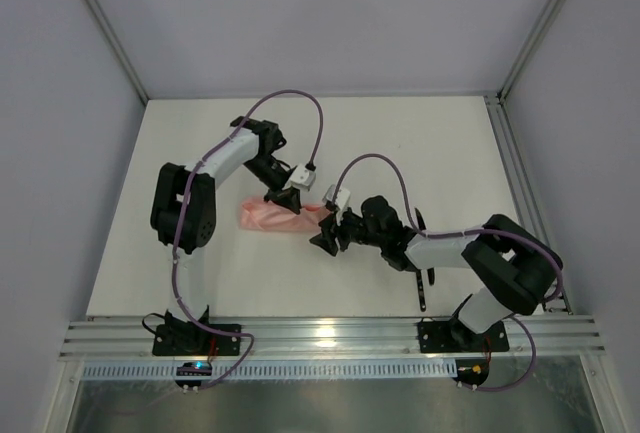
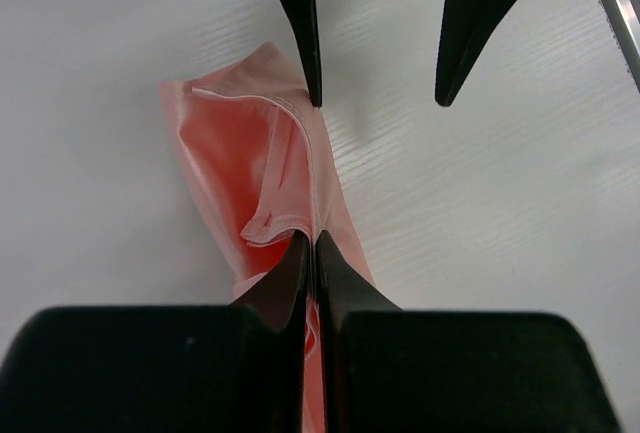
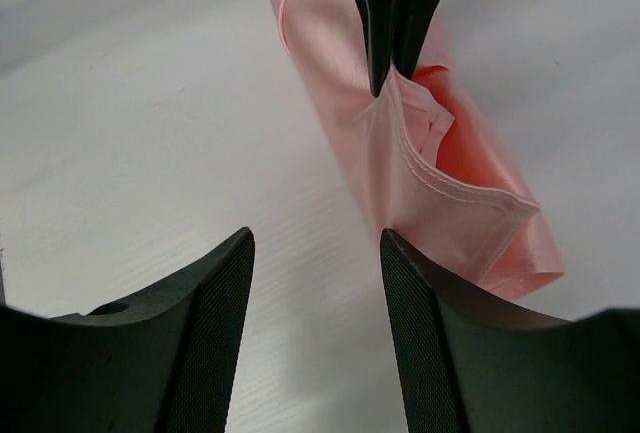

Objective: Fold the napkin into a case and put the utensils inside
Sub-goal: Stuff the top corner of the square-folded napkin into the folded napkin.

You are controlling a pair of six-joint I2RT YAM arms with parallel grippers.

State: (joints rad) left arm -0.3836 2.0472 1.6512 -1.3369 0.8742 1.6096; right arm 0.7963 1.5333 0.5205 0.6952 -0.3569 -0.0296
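Two robot arms meet over a salmon-pink napkin (image 2: pixel 235 168) at the centre of a white table (image 1: pixel 450 143), seen from above. The cloth lies folded into a narrow, layered pouch, running from centre-left of the overhead frame toward the middle, its stitched hems showing along an open fold. The left gripper (image 3: pixel 388 83), reaching in from the upper left of the overhead view, has its two fingers pressed together on a raised pleat of the napkin near the hem, and the cloth gathers into a small peak at the tips. The right gripper (image 3: pixel 315 248), coming from the lower right, faces it with its fingers spread apart and nothing between them. In the left wrist view one of those fingers (image 2: pixel 305 33) points down at the napkin's edge while the other stands over bare table; whether the nearer tip touches the cloth cannot be told. The two grippers sit close together at the napkin's right-hand end in the overhead frame, tips nearly opposite one another. A slim dark utensil (image 1: pixel 423 293) lies on the table at the lower right, just beside the right arm (image 1: pixel 450 248) and well apart from the napkin. The left arm (image 1: pixel 225 158) arcs over the table's left side.
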